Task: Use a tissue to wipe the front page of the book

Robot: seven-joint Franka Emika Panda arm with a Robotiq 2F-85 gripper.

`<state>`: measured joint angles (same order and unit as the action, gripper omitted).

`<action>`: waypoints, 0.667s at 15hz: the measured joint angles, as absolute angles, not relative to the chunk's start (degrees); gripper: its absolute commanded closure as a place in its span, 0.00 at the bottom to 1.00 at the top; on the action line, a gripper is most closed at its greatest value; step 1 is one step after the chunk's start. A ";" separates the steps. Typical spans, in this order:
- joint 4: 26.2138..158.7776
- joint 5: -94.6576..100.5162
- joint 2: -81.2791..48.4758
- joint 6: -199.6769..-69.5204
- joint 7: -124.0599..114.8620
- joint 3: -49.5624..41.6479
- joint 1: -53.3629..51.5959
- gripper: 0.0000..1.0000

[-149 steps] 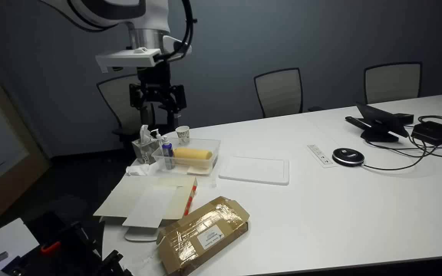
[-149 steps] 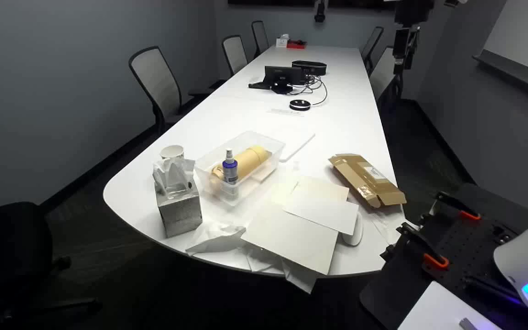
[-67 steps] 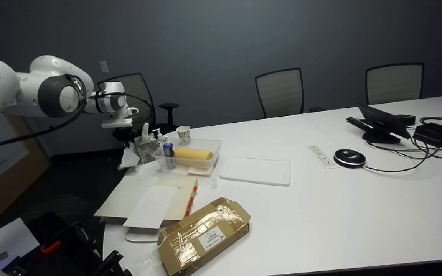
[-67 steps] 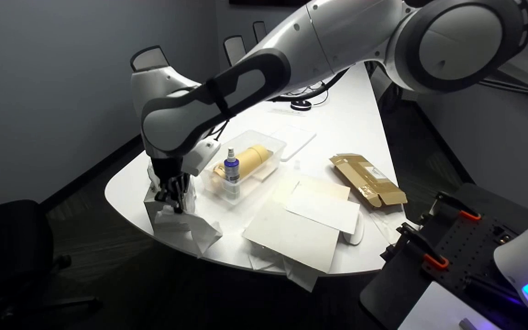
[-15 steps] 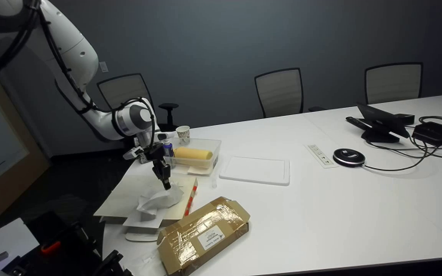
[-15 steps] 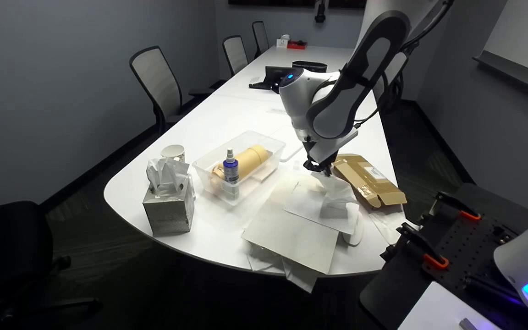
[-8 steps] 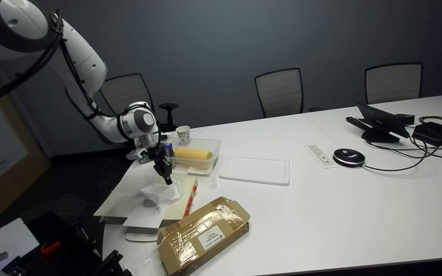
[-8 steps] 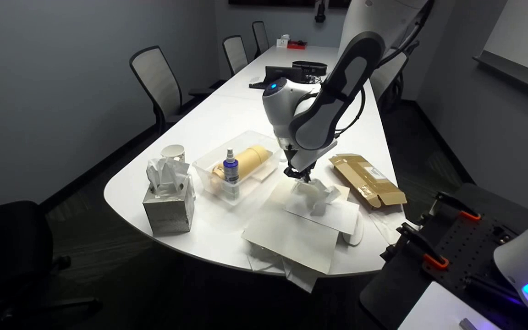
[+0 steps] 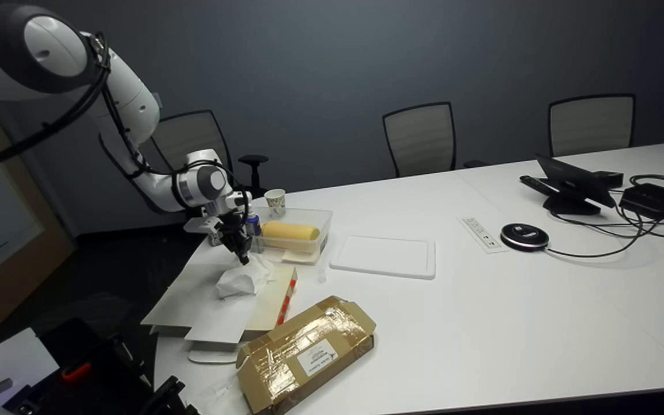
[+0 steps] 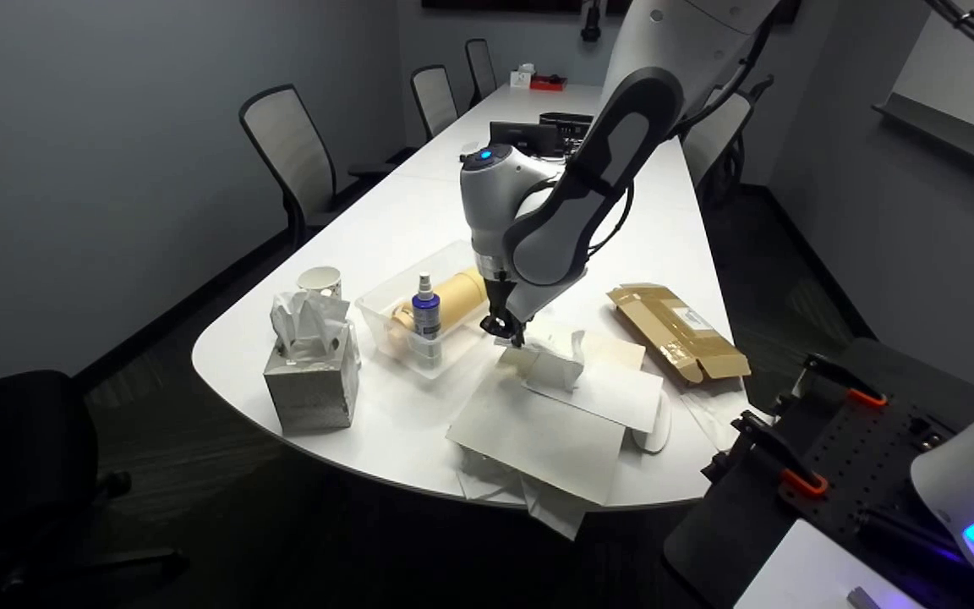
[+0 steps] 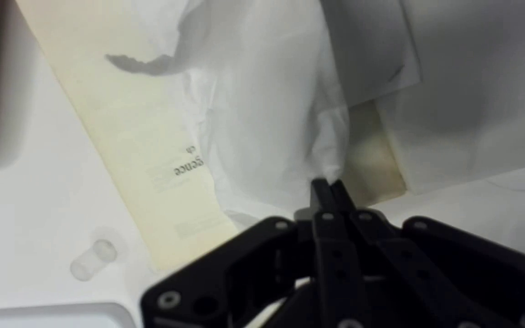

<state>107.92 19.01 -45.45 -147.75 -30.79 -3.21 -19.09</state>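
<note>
Your gripper jaws clenched on tissue; tissue over book, firm contact unconf. Rec. you lower slightly, stroke book lengthwise, press light, w/o dragging sheet lapping book.

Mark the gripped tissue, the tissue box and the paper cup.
Gripped tissue (image 11: 265, 123): wrist view, crumpled middle.
Tissue box (image 10: 309, 394): in an exterior view, near side.
Paper cup (image 9: 275, 201): in an exterior view, outer wall.
</note>
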 measured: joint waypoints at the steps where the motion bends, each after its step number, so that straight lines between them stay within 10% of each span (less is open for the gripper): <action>1: 107.76 17.24 -45.54 -147.81 -28.19 -2.25 -18.71 1.00; 10: 107.71 4.64 -48.15 -144.54 -11.43 5.53 -12.31 1.00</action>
<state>107.71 4.64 -48.15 -144.54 -11.43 5.53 -12.31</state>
